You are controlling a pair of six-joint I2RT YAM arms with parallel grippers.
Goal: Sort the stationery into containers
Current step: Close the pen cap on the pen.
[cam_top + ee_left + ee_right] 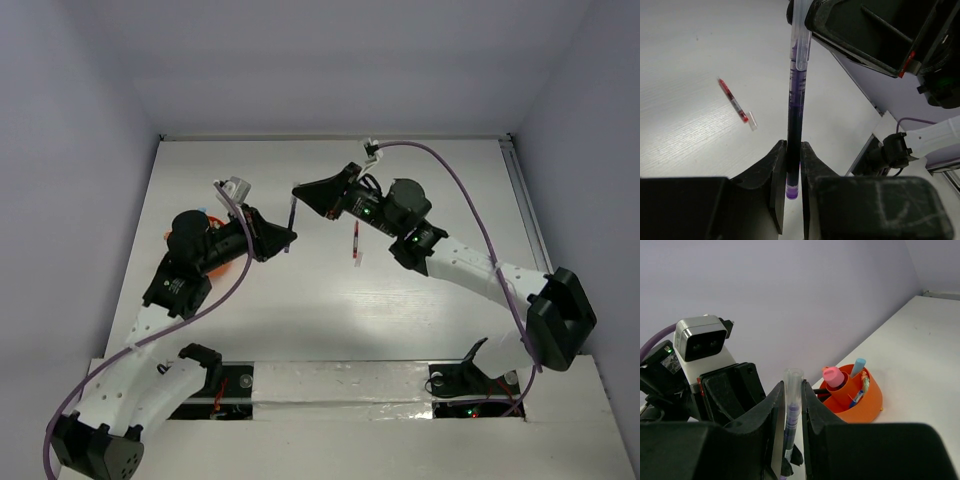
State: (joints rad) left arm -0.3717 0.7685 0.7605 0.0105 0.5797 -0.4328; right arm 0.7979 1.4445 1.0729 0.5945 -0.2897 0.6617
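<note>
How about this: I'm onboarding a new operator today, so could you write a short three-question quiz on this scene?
1. True or false: the left claw and the right claw both grip the purple pen at once.
2. Fill in: the tube standing in the orange pot has a ____ cap.
3. Where is the red pen? A) in the orange pot B) lying on the table C) in the right claw

Key: 1 true; 2 pink; 3 B.
</note>
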